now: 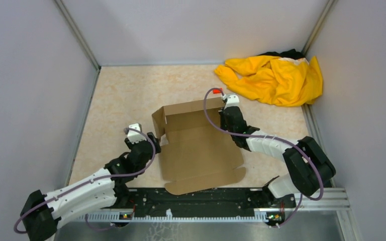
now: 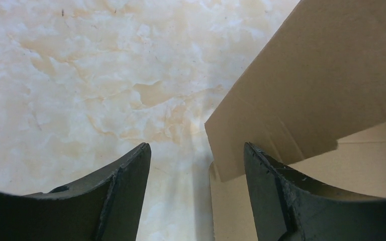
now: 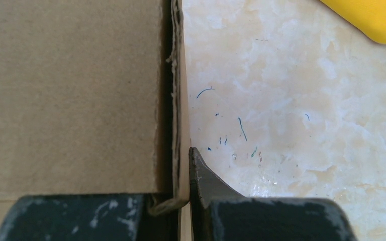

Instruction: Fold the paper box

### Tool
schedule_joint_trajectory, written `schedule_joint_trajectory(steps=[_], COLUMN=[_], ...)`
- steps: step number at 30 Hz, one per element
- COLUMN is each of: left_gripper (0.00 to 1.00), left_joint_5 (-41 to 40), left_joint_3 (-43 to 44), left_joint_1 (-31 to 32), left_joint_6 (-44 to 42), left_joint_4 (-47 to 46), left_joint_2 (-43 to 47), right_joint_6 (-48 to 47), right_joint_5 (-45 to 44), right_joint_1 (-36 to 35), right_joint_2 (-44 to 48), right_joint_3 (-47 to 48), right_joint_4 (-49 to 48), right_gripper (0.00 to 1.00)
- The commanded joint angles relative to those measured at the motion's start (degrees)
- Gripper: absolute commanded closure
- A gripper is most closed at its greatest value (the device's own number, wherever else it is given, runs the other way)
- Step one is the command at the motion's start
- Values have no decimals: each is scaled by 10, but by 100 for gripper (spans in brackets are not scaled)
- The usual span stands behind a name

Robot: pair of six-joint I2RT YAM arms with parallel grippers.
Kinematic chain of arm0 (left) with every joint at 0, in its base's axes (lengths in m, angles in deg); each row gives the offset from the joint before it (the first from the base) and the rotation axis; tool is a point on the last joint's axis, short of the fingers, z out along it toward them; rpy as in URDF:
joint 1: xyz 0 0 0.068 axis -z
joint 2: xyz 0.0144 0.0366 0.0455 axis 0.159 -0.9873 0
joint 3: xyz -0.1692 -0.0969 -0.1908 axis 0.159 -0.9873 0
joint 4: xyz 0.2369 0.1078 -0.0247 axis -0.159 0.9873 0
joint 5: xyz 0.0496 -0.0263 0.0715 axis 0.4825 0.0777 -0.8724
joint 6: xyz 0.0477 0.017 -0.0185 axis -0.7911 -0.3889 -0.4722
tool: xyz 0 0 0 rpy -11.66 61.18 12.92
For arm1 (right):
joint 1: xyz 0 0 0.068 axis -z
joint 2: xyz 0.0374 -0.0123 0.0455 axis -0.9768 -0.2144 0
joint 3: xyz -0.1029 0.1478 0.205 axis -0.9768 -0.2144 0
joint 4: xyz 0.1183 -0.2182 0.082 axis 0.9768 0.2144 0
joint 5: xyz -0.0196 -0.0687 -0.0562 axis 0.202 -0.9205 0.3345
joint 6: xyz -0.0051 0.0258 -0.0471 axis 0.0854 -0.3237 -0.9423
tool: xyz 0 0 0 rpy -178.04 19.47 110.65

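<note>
The paper box [image 1: 201,145] is a brown cardboard sheet lying mid-table, with its far wall and left side flap standing up and its near flaps flat. My left gripper [image 1: 156,140] is open at the box's left edge. In the left wrist view [image 2: 196,148] the corner of the raised flap [image 2: 321,75] sits between the fingers, close to the right one. My right gripper [image 1: 227,114] is at the right end of the far wall. In the right wrist view [image 3: 175,175] it is shut on the wall's upright edge [image 3: 177,100].
A yellow cloth [image 1: 274,78] lies bunched in the far right corner and shows in the right wrist view [image 3: 377,20]. A tiny red block [image 1: 217,91] lies just beyond the right gripper. Grey walls [image 1: 40,75] enclose the table. The arms' black mounting rail [image 1: 206,201] runs along the near edge.
</note>
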State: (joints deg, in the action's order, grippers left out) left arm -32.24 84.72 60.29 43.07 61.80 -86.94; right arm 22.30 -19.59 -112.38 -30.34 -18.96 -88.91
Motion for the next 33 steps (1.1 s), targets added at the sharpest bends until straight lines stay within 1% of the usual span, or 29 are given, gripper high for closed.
schedule_joint_trajectory(steps=[1, 4, 7, 9, 13, 17, 22, 24, 26, 29, 33], left_gripper=[25, 25, 26, 26, 26, 26, 25, 22, 19, 17, 17], left_joint_5=[-13, -7, 11, 36, 61, 102, 121, 120, 126, 172, 238], left_joint_3=[-26, -28, 3, 34, 122, 204, 304, 330, 350, 373, 378], left_joint_1=[0, -1, -1, -1, -1, -1, -1, -2, -6, -31, -77], left_joint_6=[-30, -46, -47, -57, -61, -84, -128, -147, -167, -190, -208], left_joint_4=[-111, -123, -84, -62, 30, 67, 89, 92, 85, 74, 70], left_joint_2=[-14, -1, 25, 36, 33, 27, -12, -35, -55, -88, -127], right_joint_6=[-12, -14, -9, -8, -4, -12, -43, -67, -90, -125, -190], right_joint_5=[11, 20, 36, 47, 78, 133, 208, 230, 246, 251, 220], right_joint_1=[-2, -2, -2, -2, 1, 19, 33, 33, 32, 27, 9], right_joint_2=[-17, -25, -33, -35, -45, -77, -132, -162, -182, -203, -232], right_joint_3=[-3, 7, 41, 74, 146, 234, 358, 411, 444, 475, 520], right_joint_4=[70, 82, 127, 189, 296, 400, 547, 625, 666, 714, 783], right_gripper=[100, 100, 100, 100, 100, 100, 100, 100, 100, 100, 100])
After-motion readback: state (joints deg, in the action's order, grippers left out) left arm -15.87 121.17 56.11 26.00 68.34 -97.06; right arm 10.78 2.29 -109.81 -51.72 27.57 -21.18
